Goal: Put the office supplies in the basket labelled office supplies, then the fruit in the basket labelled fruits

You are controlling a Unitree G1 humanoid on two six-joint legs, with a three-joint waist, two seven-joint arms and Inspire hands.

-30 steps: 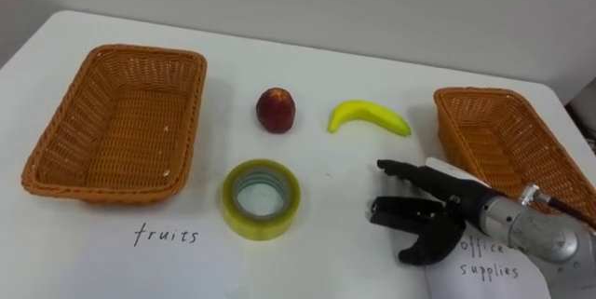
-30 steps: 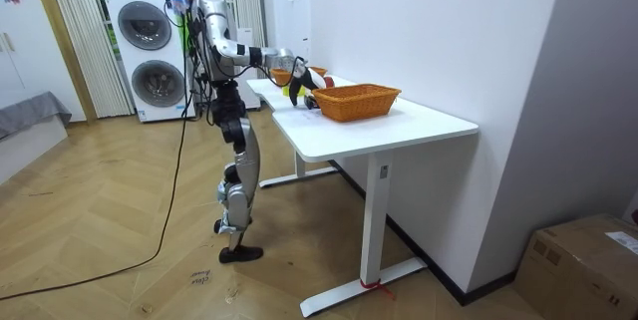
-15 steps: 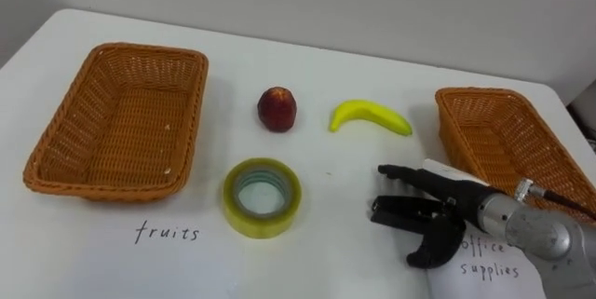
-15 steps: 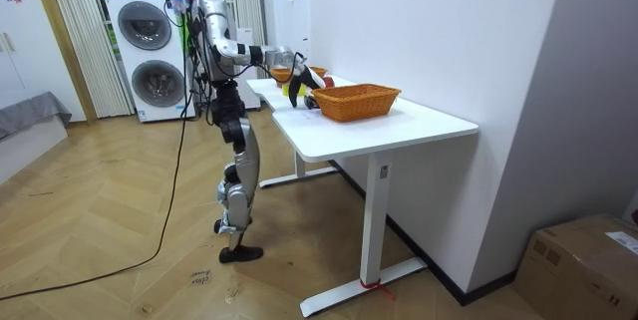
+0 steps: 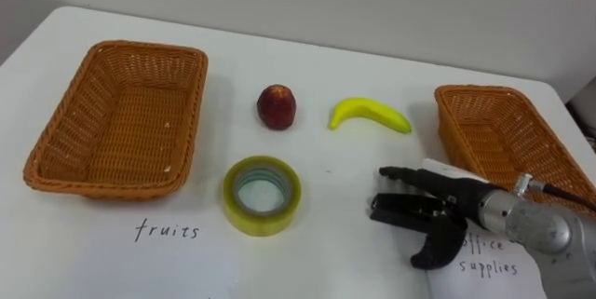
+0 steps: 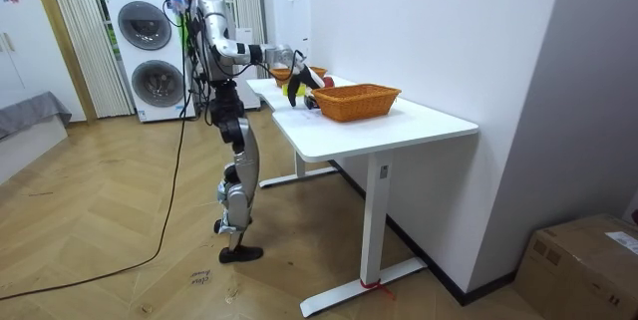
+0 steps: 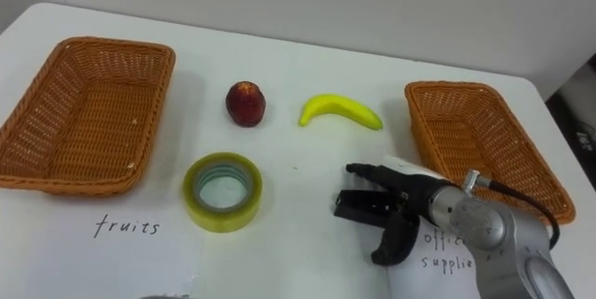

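Observation:
A red apple (image 5: 277, 107) and a yellow banana (image 5: 369, 115) lie at the middle of the white table (image 5: 335, 66). A yellow roll of tape (image 5: 262, 196) lies in front of them. The empty wicker basket (image 5: 116, 120) marked fruits stands at the left. Another empty wicker basket (image 5: 503, 142) stands at the right, above an office supplies label. My right hand (image 5: 424, 212) hovers low over the table right of the tape, open, fingers pointing left, thumb hanging down, holding nothing. In the room view I stand at the table's long side with the right hand (image 6: 296, 74) out over it.
Handwritten labels lie on the table in front of each basket (image 7: 126, 227) (image 7: 447, 251). A wall runs behind the table. In the room view, stacked washing machines (image 6: 150, 56) stand behind me and a cardboard box (image 6: 583, 260) sits on the floor at the right.
My right hand has drawn back slightly toward me and to the right; its fingers stay open. The objects on the table have not moved.

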